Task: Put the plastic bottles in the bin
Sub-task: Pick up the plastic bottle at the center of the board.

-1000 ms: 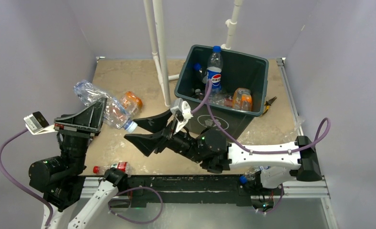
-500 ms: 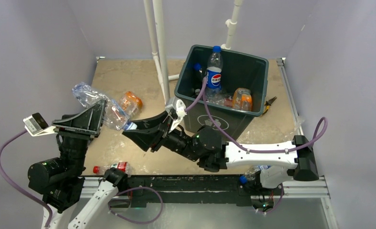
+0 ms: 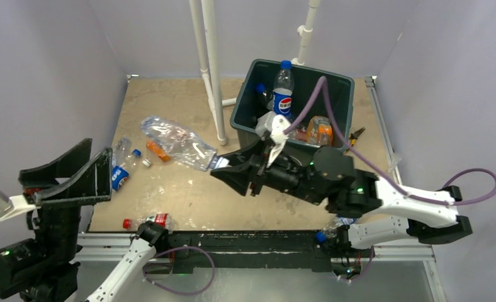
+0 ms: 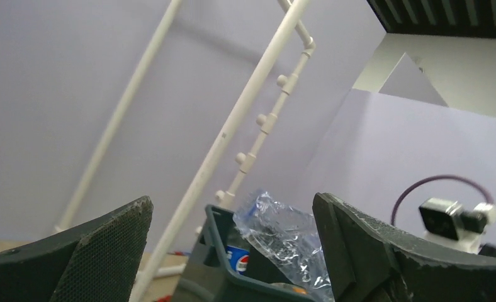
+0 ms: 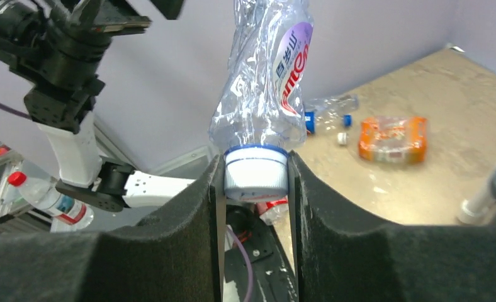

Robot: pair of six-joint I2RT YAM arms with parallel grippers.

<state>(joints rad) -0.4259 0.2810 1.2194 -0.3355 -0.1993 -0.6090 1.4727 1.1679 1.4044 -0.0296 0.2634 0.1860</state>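
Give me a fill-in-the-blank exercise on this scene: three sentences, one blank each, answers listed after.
1. The right gripper holds the crushed clear bottle by its ____.
2. The left gripper is ____ and holds nothing.
3. The Pepsi bottle standing upright in the bin has a ____ cap.

Missing words: cap; open; blue.
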